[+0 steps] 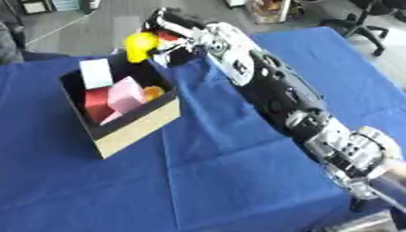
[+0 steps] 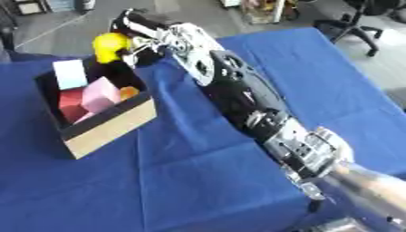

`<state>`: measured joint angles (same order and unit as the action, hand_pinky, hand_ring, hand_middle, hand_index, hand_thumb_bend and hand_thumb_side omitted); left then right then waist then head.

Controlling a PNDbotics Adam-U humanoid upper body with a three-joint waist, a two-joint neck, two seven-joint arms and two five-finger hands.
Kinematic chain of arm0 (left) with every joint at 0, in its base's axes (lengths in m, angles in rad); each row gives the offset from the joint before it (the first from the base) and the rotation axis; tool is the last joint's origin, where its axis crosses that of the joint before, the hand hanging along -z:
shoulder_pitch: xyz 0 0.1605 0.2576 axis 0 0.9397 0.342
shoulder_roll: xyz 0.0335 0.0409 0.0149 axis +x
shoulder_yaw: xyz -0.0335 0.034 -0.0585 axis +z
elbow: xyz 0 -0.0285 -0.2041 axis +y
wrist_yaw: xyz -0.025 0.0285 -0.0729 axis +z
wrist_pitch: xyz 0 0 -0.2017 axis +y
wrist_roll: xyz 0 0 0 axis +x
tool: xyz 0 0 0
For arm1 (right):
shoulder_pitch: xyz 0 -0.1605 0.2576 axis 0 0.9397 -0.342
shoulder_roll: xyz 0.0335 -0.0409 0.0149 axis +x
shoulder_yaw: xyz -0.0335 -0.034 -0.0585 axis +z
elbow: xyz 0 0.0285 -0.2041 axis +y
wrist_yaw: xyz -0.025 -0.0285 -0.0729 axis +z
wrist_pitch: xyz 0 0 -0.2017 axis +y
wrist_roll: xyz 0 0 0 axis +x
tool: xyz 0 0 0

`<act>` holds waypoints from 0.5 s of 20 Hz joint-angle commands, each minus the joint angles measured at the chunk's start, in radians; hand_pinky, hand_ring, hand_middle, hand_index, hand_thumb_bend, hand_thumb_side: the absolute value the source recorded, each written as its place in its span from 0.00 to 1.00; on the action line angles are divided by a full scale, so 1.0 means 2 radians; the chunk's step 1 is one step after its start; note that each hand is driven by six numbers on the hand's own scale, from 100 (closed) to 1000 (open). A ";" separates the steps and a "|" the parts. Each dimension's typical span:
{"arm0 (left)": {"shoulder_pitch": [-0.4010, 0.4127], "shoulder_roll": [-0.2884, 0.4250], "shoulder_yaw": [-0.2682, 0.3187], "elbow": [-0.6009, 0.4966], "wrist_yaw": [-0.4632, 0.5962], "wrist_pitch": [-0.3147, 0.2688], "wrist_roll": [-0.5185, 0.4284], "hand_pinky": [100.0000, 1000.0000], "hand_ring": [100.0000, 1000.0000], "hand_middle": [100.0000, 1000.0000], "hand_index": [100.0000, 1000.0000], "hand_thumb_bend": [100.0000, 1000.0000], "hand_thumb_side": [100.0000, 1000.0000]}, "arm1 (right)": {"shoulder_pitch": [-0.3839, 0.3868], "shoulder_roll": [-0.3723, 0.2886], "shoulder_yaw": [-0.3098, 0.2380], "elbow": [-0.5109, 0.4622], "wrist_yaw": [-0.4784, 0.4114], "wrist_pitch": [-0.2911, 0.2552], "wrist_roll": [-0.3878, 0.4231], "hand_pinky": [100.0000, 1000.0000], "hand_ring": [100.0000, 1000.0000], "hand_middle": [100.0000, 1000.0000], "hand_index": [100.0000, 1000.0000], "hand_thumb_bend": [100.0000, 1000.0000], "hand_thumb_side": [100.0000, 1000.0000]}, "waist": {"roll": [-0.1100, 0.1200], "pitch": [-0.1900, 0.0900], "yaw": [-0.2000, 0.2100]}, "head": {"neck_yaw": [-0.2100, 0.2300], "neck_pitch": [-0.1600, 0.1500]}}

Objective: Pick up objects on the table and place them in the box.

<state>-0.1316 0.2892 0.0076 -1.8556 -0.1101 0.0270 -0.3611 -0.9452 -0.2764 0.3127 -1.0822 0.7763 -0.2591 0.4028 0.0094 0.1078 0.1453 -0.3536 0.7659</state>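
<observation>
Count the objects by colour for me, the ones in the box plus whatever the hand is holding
White: 1, block in the box
Pink: 2, block and a piece partly hidden below it
Red: 1, block
Orange: 1, small piece
Yellow: 1, object in the right hand, above the box's far corner
Total: 6

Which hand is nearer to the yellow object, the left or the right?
Right. The right hand holds the yellow object above the far corner of the box. The left hand is not in view.

Right arm (image 1: 277, 97): glossy black shell, silver-white joint housings near wrist and elbow; robot hand (image 1: 176, 34) black with silver parts.
</observation>
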 commanded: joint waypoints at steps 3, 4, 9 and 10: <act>-0.004 0.003 0.000 -0.006 0.002 0.000 -0.001 0.74 0.60 0.60 0.78 0.57 0.44 | -0.005 0.003 -0.015 0.010 0.056 0.008 0.006 0.85 0.83 0.89 0.99 0.28 0.27 | -0.005 -0.015 0.000 | 0.001 0.002; -0.004 0.003 0.001 -0.006 0.002 0.000 -0.001 0.74 0.59 0.60 0.78 0.57 0.44 | -0.004 0.002 -0.020 0.011 0.062 0.014 -0.005 0.85 0.83 0.89 0.98 0.27 0.26 | -0.005 -0.016 -0.001 | 0.002 0.002; -0.003 0.002 0.001 -0.005 0.002 0.001 -0.001 0.74 0.60 0.60 0.78 0.57 0.44 | 0.003 -0.011 -0.038 -0.007 0.056 0.039 -0.059 0.84 0.82 0.87 0.97 0.22 0.21 | -0.007 -0.016 -0.005 | 0.007 0.002; -0.004 0.002 0.001 -0.005 0.002 0.001 -0.001 0.74 0.60 0.60 0.78 0.57 0.44 | 0.007 -0.017 -0.043 -0.018 0.047 0.043 -0.069 0.84 0.80 0.85 0.96 0.17 0.16 | -0.007 -0.015 -0.006 | 0.008 0.002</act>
<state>-0.1314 0.2816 0.0076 -1.8550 -0.1101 0.0283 -0.3620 -0.9126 -0.2796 0.2445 -1.0847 0.8802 -0.1830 0.2895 0.0093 0.1048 0.1335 -0.3424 0.7659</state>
